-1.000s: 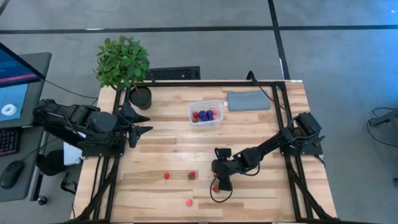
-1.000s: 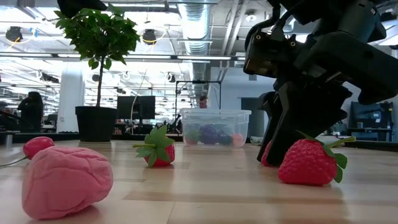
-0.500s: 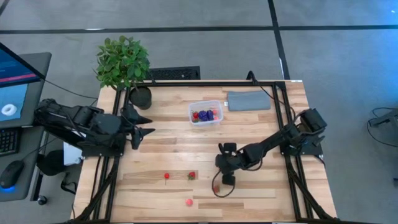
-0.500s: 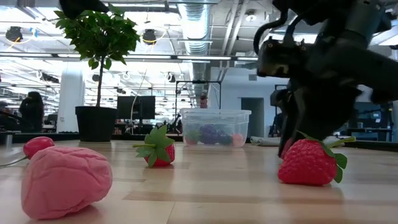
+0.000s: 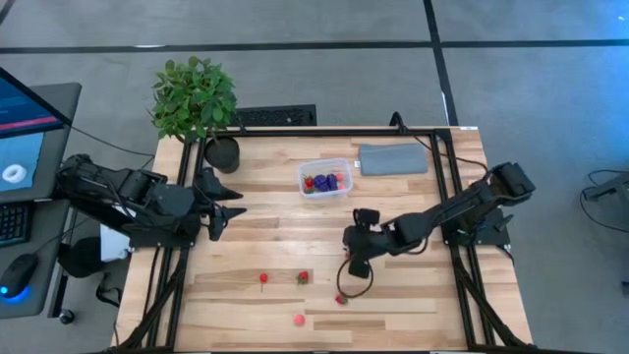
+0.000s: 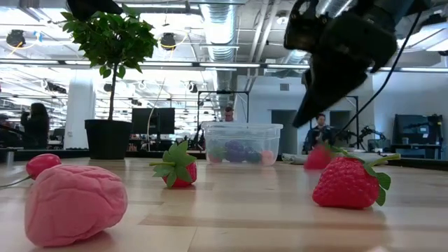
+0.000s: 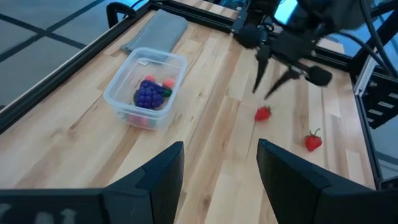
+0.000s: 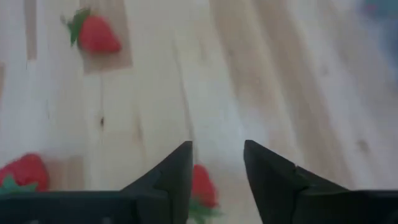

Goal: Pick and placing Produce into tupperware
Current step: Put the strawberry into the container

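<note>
Since the right gripper (image 8: 217,149) hangs above the bench (image 5: 275,236) with nothing in it, the step in hand looks like picking up the strawberry (image 5: 341,298) that lies just below and a little ahead of it. To do that well, the gripper should come straight down with the berry centred between the fingers (image 8: 180,174), which should close across the red body rather than the green top; the berry is small and rounded, so an off-centre pinch would likely squirt it away across the wood. Those fingers stand moderately apart and touch nothing — the wrist view shows the berry lying on the bench in the gap between them, not gripped. The tupperware (image 5: 346,165) sits toward the far side of the bench, well apart from this berry, already holding a purple piece and some red ones. Four more pieces of produce (image 5: 303,277) lie loose near the front edge. The left gripper (image 5: 239,198) waits at the left side, fingers parted and empty.
</note>
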